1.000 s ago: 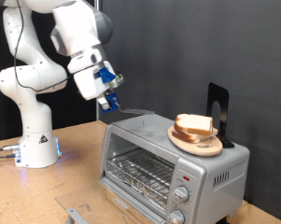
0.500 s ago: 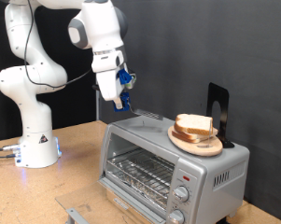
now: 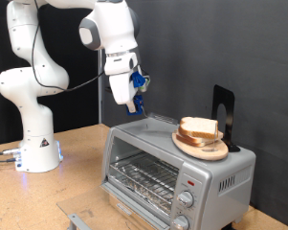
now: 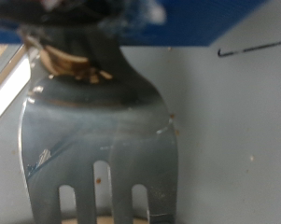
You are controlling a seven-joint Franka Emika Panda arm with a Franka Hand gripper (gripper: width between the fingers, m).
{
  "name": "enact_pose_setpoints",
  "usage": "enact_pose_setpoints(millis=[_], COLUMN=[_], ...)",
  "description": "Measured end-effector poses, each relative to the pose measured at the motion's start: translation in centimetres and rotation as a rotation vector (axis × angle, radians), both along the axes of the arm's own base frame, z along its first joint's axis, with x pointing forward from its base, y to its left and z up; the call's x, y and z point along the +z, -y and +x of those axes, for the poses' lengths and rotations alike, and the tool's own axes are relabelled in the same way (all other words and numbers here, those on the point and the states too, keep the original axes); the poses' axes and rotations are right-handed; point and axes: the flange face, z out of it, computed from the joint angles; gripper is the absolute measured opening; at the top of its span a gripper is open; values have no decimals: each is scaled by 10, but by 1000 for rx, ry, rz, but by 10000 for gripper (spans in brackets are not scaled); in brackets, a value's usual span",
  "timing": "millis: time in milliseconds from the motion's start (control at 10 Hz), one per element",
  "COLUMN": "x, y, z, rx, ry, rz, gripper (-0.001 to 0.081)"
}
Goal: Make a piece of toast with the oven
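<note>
Two pieces of toast [image 3: 198,126] lie on a round wooden plate [image 3: 203,146] on top of the oven [image 3: 167,165]. The oven is silver-grey, its glass door is open, a wire rack shows inside, and knobs [image 3: 187,199] run down its right side. My gripper [image 3: 138,103] hangs above the oven's top, to the exterior view's left of the toast and apart from it. The wrist view shows it shut on the handle of a metal fork [image 4: 98,140], tines pointing away from the hand.
A black upright stand [image 3: 223,113] sits on the oven top behind the plate. The robot's base [image 3: 36,149] stands on the wooden table at the exterior view's left. The oven door's grey handle shows at the front.
The gripper with the fork has swung to the exterior view's right, from left of the oven to above its top, closer to the toast. Toast and plate have not moved.
</note>
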Motion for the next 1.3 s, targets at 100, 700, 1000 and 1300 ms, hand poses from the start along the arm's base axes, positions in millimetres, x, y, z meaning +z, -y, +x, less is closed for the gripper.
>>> enact_pose_setpoints(millis=[100,700,1000,1300], x=[2,6,11,12], y=[-2,0,6,9], z=[3,20,23,24], rx=[-6,-51,-60,-73], ry=[2,18,33,23], rz=[2,26,40,44], gripper=[400,400,400,400])
